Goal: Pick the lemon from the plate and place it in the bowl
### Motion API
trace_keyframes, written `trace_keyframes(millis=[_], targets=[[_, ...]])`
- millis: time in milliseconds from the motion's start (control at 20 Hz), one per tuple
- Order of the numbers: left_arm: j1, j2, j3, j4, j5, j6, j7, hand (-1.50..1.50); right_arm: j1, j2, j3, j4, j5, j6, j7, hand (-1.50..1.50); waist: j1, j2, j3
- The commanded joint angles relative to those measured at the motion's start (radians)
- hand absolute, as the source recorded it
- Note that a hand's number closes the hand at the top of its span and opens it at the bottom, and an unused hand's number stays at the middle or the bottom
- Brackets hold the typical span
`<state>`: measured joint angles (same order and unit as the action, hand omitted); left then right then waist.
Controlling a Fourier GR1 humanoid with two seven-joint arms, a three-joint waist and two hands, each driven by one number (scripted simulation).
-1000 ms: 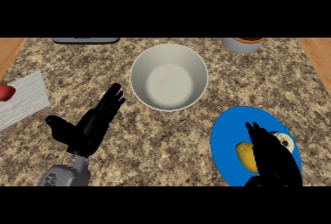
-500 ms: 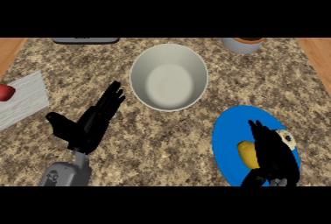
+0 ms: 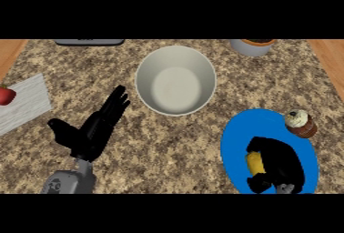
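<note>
Lower right, the right hand [image 3: 279,164] curls round the lemon [image 3: 253,163]; best lift straight off the plate [image 3: 236,136], clear of the cupcake [image 3: 299,124].

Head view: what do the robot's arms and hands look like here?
Both hands are black with slender fingers and a thumb: left hand in full, right hand as a rounded black mass. The left forearm is grey and boxy with a round mark; the right forearm shows only a grey sliver.
</note>
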<state>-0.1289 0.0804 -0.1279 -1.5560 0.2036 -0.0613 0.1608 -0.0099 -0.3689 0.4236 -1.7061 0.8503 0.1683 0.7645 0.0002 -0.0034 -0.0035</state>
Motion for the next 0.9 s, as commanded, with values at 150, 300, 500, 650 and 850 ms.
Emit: trace_keyframes(millis=[150,300,500,650,850], targets=[[0.015,-0.024,0.010,0.057,-0.044,-0.015,-0.074,0.00,0.002,0.060,-0.005,0.113,0.085,-0.040,-0.114,1.50,0.000,0.004,0.004],[0.032,-0.030,0.011,0.020,-0.017,-0.029,-0.022,0.00,-0.036,0.093,0.002,0.042,0.129,0.046,-0.040,1.50,0.001,0.003,0.003],[-0.008,-0.005,0.062,0.035,-0.003,-0.061,-0.016,0.00,0.017,0.077,-0.004,0.009,0.197,0.020,-0.090,1.50,-0.002,0.003,0.003],[0.004,-0.029,0.011,0.016,-0.031,-0.037,-0.005,0.00,-0.130,0.263,0.183,0.079,0.322,0.056,0.075,1.50,0.015,0.004,0.003],[-0.018,-0.035,-0.018,0.030,-0.036,-0.063,-0.017,0.00,-0.262,0.363,0.411,0.154,0.267,0.113,0.209,1.50,0.086,0.013,0.001]])
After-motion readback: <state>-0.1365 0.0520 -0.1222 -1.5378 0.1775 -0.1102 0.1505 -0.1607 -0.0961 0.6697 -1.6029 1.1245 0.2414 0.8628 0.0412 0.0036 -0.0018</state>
